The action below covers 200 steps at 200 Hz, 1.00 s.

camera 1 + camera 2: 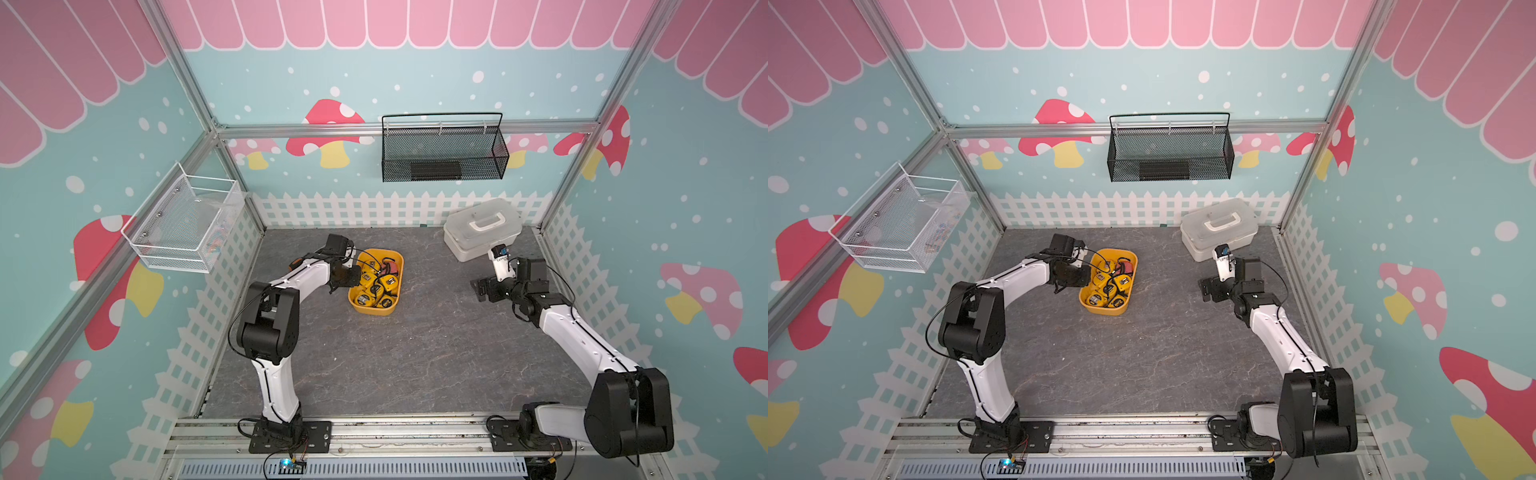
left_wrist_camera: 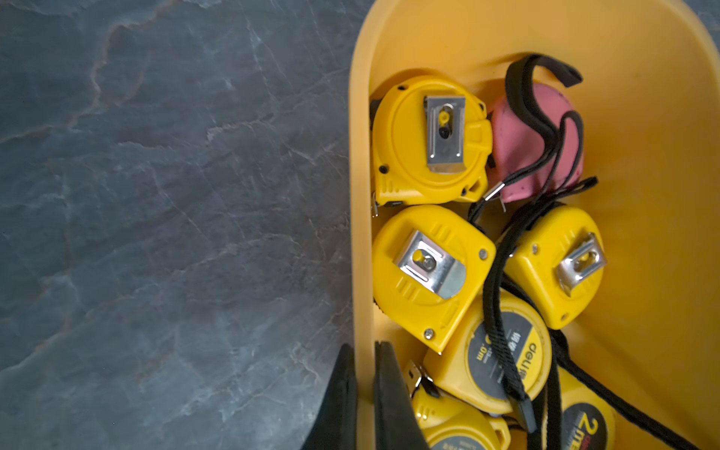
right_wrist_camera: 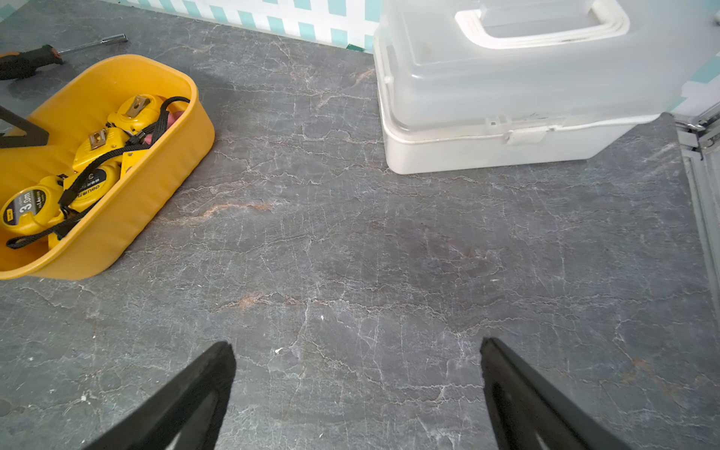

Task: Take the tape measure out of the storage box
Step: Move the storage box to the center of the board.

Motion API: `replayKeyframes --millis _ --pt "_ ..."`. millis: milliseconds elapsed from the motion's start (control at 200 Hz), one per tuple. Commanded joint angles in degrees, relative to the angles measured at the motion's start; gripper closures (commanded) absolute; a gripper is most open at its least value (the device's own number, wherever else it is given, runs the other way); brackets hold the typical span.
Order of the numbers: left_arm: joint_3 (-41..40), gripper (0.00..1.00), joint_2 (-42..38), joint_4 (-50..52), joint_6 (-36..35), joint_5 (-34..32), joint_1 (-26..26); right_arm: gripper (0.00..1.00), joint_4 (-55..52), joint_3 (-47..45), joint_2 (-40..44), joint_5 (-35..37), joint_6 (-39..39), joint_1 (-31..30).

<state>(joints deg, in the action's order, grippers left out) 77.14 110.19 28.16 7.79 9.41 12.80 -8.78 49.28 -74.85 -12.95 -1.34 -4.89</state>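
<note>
Left gripper (image 2: 365, 345): clamped on a long side wall of the yellow storage box (image 2: 662, 156), one finger outside and one inside. It grips the box itself, not a tape measure.
Right gripper (image 3: 356, 343): jaws spread wide and empty, well above bare table (image 3: 350, 233), near the white case (image 3: 506, 97).
Tape measures (image 2: 428, 272): all are inside the storage box, several yellow ones and a pink tape measure (image 2: 522, 156). They crowd toward the wall the left gripper holds, with black straps (image 2: 495, 311) lying across them.
Direction from the free tool: the box sits well apart from the right gripper, toward the robot's left and at about the same depth on the table.
Box long axis: in both top views it runs from the near edge toward the rear fence, leaning slightly. A reach from the right would therefore cross the far long wall (image 1: 397, 286).
Nearer arm: the left is at the box but occupied, so the pick likely falls to the right gripper while the left steadies the box.
Watch: the tangled straps may drag a neighbouring tape measure along.
</note>
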Motion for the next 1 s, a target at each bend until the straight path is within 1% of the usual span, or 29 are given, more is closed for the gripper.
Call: replayKeyframes --millis 0,215,310,320,340,560,831,996 --pt "-4.3 1.00 -1.9 2.8 4.7 -0.8 3.0 0.01 -2.2 1.9 -1.2 -0.9 0.2 -0.5" --pt "-7.8 1.00 -5.1 1.7 9.9 -3.6 8.9 0.01 -4.5 4.5 -3.3 -1.4 0.6 -1.3" --pt "-9.5 1.00 -6.1 1.7 12.2 -5.1 10.4 0.01 -5.3 5.2 -3.8 -1.5 0.9 -1.8" --pt "-9.7 1.00 -6.3 1.7 12.4 -5.3 11.6 0.01 -5.4 5.3 -3.8 -1.4 0.9 -1.9" --pt "-10.0 1.00 -6.7 1.7 13.0 -5.7 12.4 0.01 -5.6 5.4 -4.0 -1.5 1.0 -2.0" --pt "-14.6 1.00 -9.6 0.9 18.6 -8.8 18.1 0.01 -6.5 6.4 -5.6 -2.0 1.0 -3.6" --pt "-19.1 1.00 -14.9 0.8 25.1 -11.1 22.4 0.01 -8.8 9.4 -8.8 -2.8 1.7 -6.1" --pt "-21.0 0.99 -15.7 0.6 27.6 -11.9 24.7 0.01 -10.0 11.4 -11.0 -3.1 2.2 -8.1"
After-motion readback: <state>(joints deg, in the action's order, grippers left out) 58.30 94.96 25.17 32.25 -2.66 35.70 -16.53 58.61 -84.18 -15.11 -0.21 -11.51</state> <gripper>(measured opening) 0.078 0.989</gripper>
